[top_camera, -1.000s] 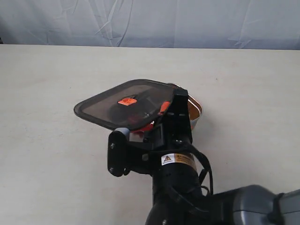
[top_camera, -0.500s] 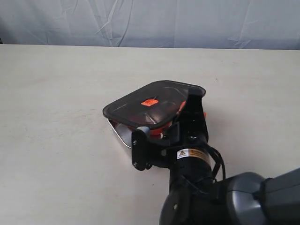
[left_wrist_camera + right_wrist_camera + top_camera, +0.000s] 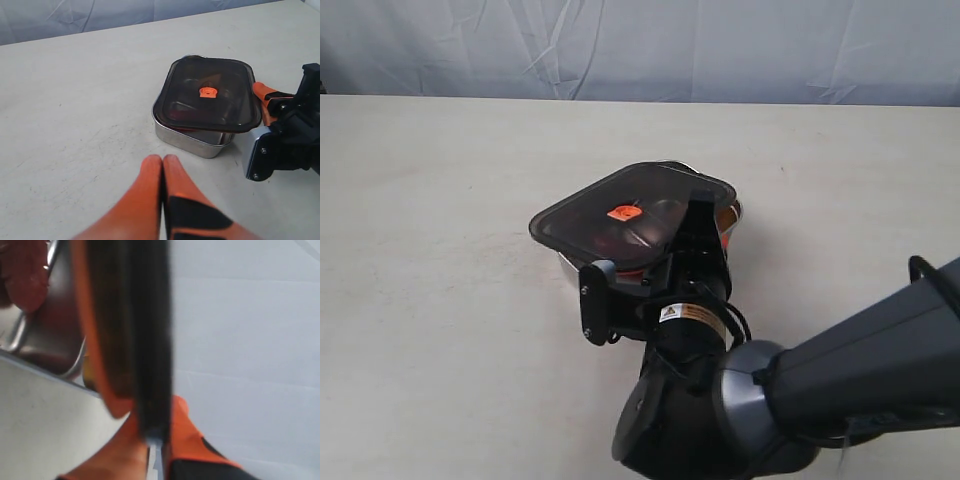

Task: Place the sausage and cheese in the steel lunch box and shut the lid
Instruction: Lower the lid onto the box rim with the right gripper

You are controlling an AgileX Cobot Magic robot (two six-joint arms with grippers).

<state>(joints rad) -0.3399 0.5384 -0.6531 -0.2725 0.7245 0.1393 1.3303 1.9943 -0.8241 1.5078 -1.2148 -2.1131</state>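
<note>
Right now the lid (image 3: pixel 650 195) lies over the box (image 3: pixel 192 141) in the middle of the table (image 3: pixel 440 300), and from where I sit it is not squarely seated: in the exterior view its left corner overhangs the steel wall, and in the left wrist view its rim juts out past the box on the side nearer my right gripper. My right gripper (image 3: pixel 259 100) comes in from the near right and has the lid by its near-right edge, its orange fingers (image 3: pixel 266 92) pinched down to a narrow gap with the plastic between them. The right wrist view shows the same grip edge-on: the dark lid (image 3: pixel 147 340) runs straight out from between the two fingers (image 3: pixel 187 435), with an orange strip along one face. The orange valve (image 3: pixel 207 92) sits at the lid's centre, facing up. Through the smoky plastic I make out dark red shapes inside the box, and the right wrist view catches a blurred dark red lump, which I take for the sausage (image 3: pixel 25 272), lying inside the steel rim (image 3: pixel 17 332) under the lid. The cheese I cannot pick out for certain; there is an orange glow at the box's right end in the exterior view, but I cannot tell whether it is the cheese or a reflection. My left gripper (image 3: pixel 162 161) hangs over bare table to the left of the box, well apart from it, its fingers pressed together with nothing between them.
</note>
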